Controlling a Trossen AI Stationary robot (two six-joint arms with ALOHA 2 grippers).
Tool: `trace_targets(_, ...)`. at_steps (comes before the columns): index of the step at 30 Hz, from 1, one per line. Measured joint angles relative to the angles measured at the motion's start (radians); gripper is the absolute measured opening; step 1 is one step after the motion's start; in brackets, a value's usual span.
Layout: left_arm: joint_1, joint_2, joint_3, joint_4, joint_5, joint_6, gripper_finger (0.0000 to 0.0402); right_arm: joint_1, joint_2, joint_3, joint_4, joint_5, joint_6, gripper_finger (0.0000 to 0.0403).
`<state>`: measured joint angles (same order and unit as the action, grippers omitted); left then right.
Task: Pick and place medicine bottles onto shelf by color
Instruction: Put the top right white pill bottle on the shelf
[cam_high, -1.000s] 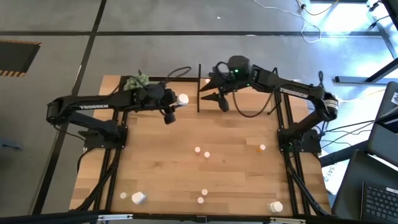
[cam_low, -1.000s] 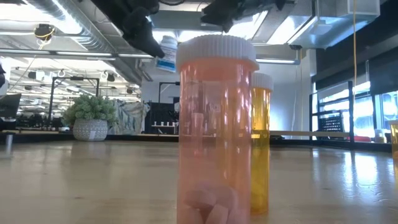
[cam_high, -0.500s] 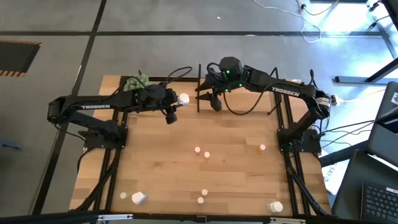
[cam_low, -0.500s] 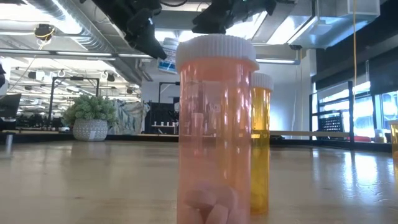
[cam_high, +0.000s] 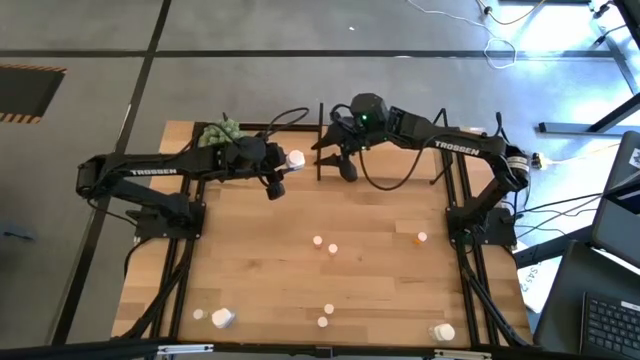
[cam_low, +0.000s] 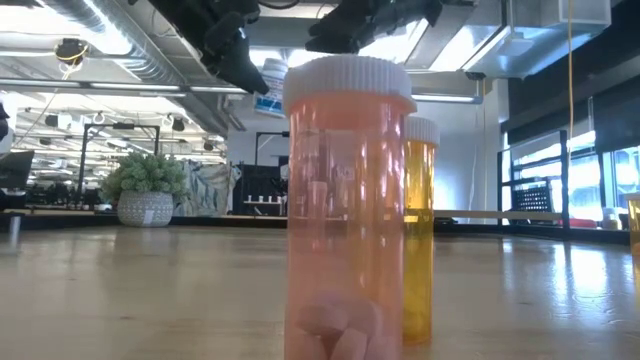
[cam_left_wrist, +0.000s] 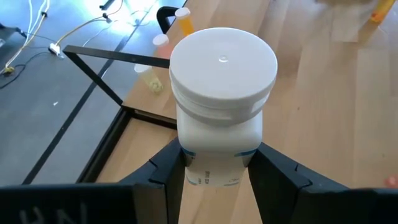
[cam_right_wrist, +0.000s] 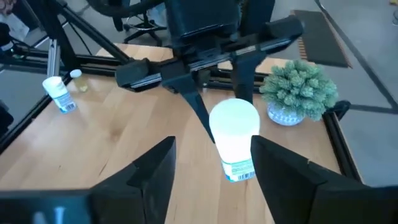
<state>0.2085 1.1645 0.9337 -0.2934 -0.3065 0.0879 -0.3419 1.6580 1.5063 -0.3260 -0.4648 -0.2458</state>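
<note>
At the table's far edge, the left gripper (cam_high: 277, 175) stays clamped on a large white bottle (cam_high: 294, 159), held in the air just left of the shelf (cam_high: 322, 140). To its right, the right gripper (cam_high: 340, 160) has swung in toward the shelf, fingers spread around nothing (its own camera looks between them at that bottle). Judged from here, this bottle is not yet placed, and small bottles (cam_high: 325, 245) dot the middle of the table.

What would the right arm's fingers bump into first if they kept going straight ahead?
Probably the large white round-capped plastic bottle held by the left gripper. It sits straight ahead of the open right gripper, between its fingers in the wrist view, though how far off is unclear.
</note>
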Motion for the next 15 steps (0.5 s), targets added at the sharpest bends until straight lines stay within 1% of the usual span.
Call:
trace_targets(5, 0.0, 0.0, 0.0, 0.004, 0.0, 0.011, 0.014, 0.002, 0.057, -0.002, 0.02, 0.003, 0.0, 0.0207)
trace_targets(7, -0.002, 0.0, 0.0, 0.004, 0.0, 0.02, 0.014, 0.001, 0.074, -0.002, 0.052, 0.024, -0.002, 0.0208)
trace_targets(10, -0.009, 0.0, 0.0, 0.004, 0.001, 0.02, 0.014, 0.001, 0.09, -0.002, 0.092, 0.049, -0.003, 0.0208)
trace_targets(15, -0.025, 0.0, 0.0, 0.002, -0.001, 0.02, 0.014, 0.001, 0.103, -0.002, 0.127, 0.043, -0.004, 0.0209)
